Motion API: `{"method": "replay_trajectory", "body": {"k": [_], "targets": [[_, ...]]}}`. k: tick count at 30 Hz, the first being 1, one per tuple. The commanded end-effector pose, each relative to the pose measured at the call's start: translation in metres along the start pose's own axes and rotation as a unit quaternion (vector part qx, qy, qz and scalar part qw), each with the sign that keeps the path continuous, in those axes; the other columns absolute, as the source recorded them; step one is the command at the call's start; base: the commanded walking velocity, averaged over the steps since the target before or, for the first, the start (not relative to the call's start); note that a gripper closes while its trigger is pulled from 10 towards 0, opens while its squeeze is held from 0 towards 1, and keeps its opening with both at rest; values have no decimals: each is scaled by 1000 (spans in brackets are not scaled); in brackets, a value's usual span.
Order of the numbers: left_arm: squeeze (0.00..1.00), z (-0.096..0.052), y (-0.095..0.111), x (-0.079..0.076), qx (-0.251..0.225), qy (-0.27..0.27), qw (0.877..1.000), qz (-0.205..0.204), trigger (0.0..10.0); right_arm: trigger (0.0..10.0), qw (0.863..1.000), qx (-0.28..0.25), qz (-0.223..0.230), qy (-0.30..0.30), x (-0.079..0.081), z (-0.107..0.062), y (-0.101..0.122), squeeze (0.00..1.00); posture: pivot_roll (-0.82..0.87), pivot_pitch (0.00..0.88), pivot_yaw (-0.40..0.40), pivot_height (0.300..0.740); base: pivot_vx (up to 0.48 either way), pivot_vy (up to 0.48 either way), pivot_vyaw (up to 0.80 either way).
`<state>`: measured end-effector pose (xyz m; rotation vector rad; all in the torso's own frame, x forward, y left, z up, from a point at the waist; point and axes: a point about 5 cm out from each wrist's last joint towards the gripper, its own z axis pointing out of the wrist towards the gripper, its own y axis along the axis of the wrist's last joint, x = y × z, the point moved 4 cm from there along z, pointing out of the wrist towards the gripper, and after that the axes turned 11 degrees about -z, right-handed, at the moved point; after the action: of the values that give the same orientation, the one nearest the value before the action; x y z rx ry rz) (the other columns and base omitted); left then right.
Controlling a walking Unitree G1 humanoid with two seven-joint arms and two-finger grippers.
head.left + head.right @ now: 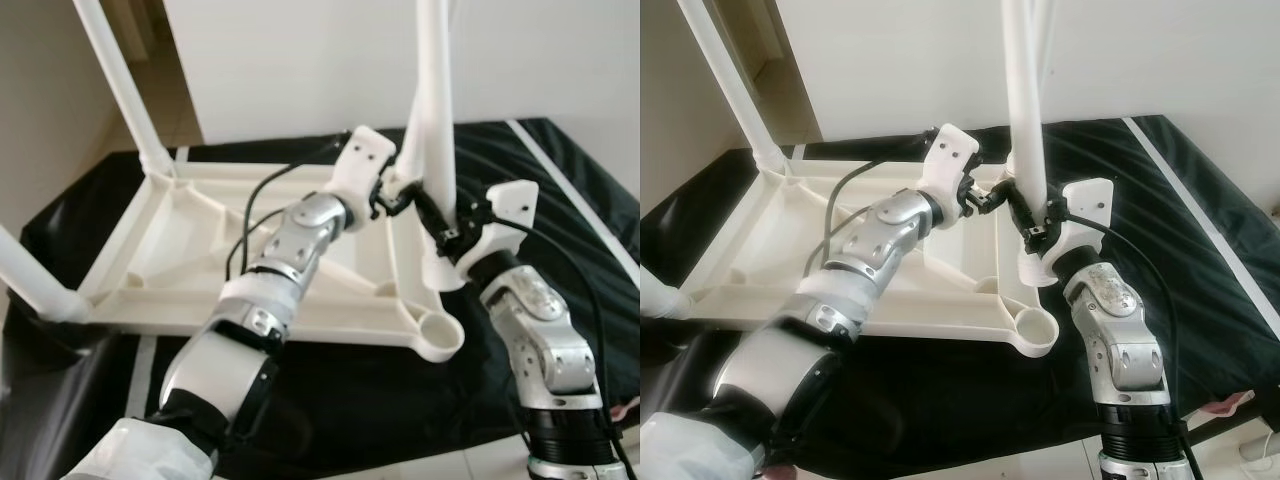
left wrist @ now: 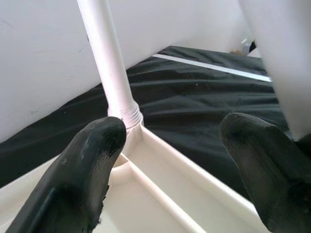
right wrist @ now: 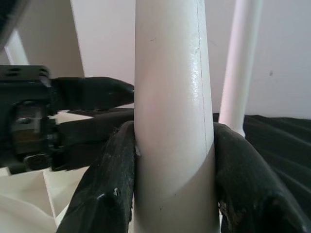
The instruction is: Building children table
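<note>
A white plastic table [image 1: 190, 250] lies upside down on a black cloth. Legs stand in its far left corner [image 1: 125, 90] and near left corner [image 1: 30, 275]. Another leg [image 2: 104, 48] is seated in the far right corner. My right gripper [image 1: 445, 225] is shut on a loose white leg [image 1: 438, 120], holding it upright over the table's right rim. The near right socket [image 1: 441, 336] is an open ring. My left gripper [image 1: 392, 200] is open just left of the held leg, its fingertips [image 3: 97, 92] not touching it.
The black cloth [image 1: 560, 200] with a white stripe covers the low surface under the table. A white wall stands close behind. Beige floor shows through an opening at the far left [image 1: 170, 80]. Pale tiles [image 1: 450, 465] lie at the near edge.
</note>
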<state>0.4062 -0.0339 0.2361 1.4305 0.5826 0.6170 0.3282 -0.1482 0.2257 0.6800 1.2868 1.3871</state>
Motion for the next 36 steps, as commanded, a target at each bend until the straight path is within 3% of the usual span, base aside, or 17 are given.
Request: {"method": "replay_trajectory", "body": {"k": [1,4,7,12,15,18,23,29,36], "targets": [[0,1,1,2,3,7,1000,10,10000,10000,1000,-19,-1,14,5,0,7,0,-93,0,4,740,0,0,0],[0,2,3,5,1,14,1000,15,10000,10000,999,-20,-1,26,8,-1,7,0,-92,0,4,740,0,0,0],[0,5,30,8,-39,16,999,-1,10000,10000,998,-14,6,53,15,-3,4,0,-92,0,3,740,0,0,0],[0,6,44,8,-59,9,998,-9,10000,10000,998,-12,7,64,19,-4,2,0,-93,0,1,740,0,0,0],[0,9,65,4,-86,-10,996,-24,10000,10000,997,-6,10,75,22,-7,-1,0,-97,0,-1,740,0,0,0],[0,9,69,3,-92,-17,995,-31,10000,10000,997,-4,11,77,23,-8,-2,0,-97,0,-1,740,0,0,0],[0,8,77,-18,-107,-89,989,-49,10000,10000,997,8,12,80,22,-11,-8,0,-97,0,-4,740,0,0,0],[0,9,82,-33,-117,-117,985,-54,10000,10000,997,13,14,78,21,-8,-11,0,-93,0,-8,740,0,0,0],[0,9,85,-39,-124,-125,982,-62,10000,10000,997,15,15,76,22,-7,-12,0,-90,0,-11,740,0,0,0]]}}
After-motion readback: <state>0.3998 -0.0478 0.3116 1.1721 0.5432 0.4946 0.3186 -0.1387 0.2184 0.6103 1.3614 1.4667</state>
